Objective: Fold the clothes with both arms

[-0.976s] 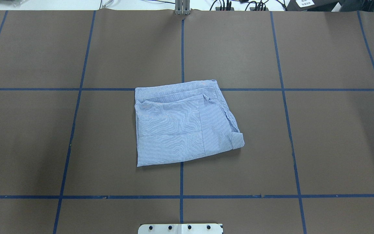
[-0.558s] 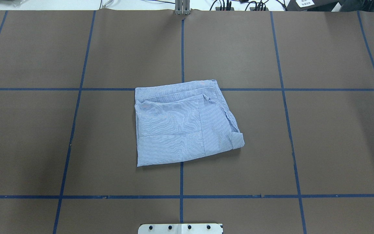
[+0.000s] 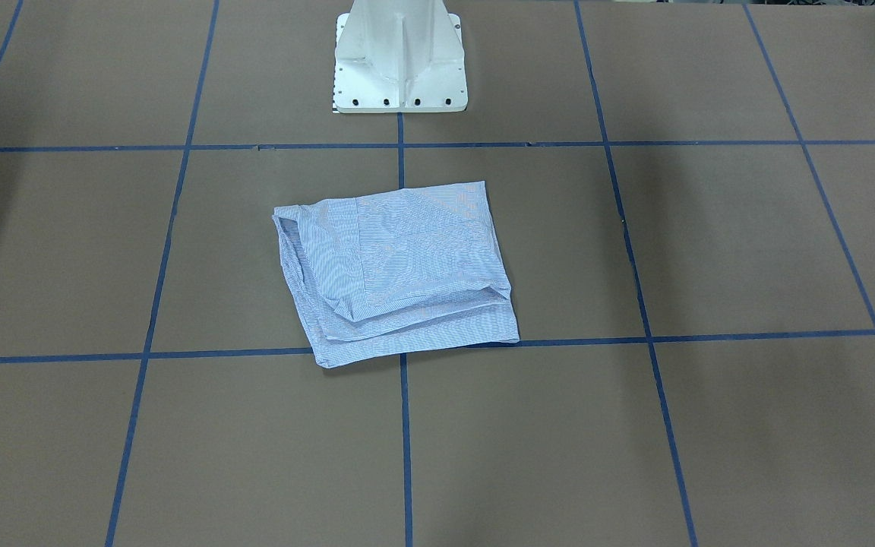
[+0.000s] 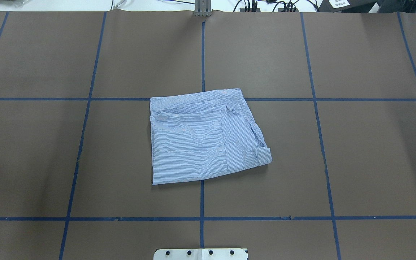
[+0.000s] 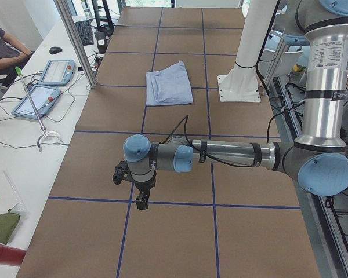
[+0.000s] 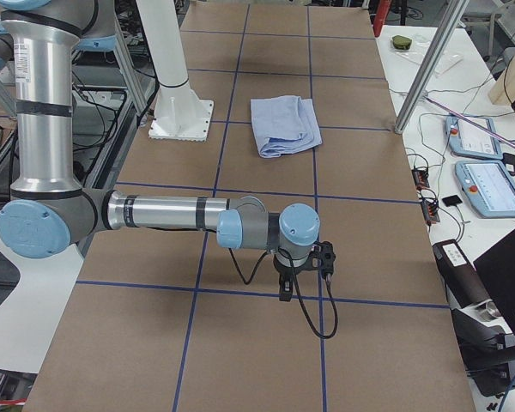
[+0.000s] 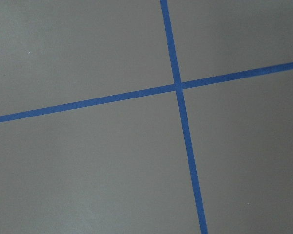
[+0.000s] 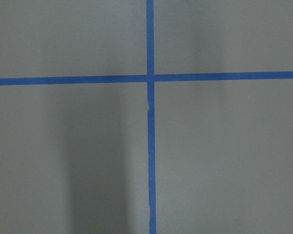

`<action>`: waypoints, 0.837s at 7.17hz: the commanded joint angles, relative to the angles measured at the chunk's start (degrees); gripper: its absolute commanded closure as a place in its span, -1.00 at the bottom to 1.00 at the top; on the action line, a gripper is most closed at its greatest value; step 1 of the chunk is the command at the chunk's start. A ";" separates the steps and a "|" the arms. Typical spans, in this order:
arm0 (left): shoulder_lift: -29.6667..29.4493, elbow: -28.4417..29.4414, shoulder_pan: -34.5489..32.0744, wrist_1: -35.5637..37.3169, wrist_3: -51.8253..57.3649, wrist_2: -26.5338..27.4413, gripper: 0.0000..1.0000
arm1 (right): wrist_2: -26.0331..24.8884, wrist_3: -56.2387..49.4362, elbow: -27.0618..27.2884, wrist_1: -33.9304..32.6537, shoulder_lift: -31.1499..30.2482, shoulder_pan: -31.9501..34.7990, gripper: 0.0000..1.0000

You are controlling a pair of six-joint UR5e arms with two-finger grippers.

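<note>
The shirt has not moved since the earlier overhead frames. The shirt (image 4: 200,141) keeps the same folded outline, and no arm is over it.

Left end of table (image 4: 356,151): the left claw (image 5: 141,202) hangs well above bare brown surface, well apart from the shirt. Its wrist view shows only a crossing of the blue tape grid (image 4: 202,54). It shows only from the side, so I cannot tell whether its fingers are spread or pressed together.

Middle of table: the shirt lies across the centre tape line, in front of the white pedestal (image 3: 399,61). It is a roughly square packet of thin, limp woven cloth with a fine blue-and-white stripe. The edge toward the left end is a clean fold. The edge toward the right end shows stacked layers, stepped and slightly gaping, with one corner curled up.

Right end of table: the right claw (image 6: 285,293) also hangs well above bare surface, well apart from the shirt. Cannot tell its state either.

Judgement: folding looks done and the arms are away from the shirt. To finish well, keep both claws clear of the cloth. If tidying, pin the clean fold and press the loose layers flat rather than tug, since limp cloth may slide.
</note>
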 commanded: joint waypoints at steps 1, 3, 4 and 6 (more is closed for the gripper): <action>-0.10 0.34 0.01 -1.08 0.05 -0.85 -0.99 | -0.11 -0.01 -0.10 0.03 -0.59 0.22 -1.00; -0.01 -0.36 0.01 -0.65 -0.21 -2.00 -0.99 | -0.11 0.16 0.25 0.12 -1.12 0.66 -1.00; -0.10 -0.63 0.01 -0.56 -0.56 -3.31 -0.99 | -0.20 1.12 2.34 0.29 -3.82 0.66 -1.00; -0.27 -0.54 0.01 -0.56 -0.56 -3.32 -0.99 | -0.11 6.48 10.16 0.47 -9.19 1.01 -1.00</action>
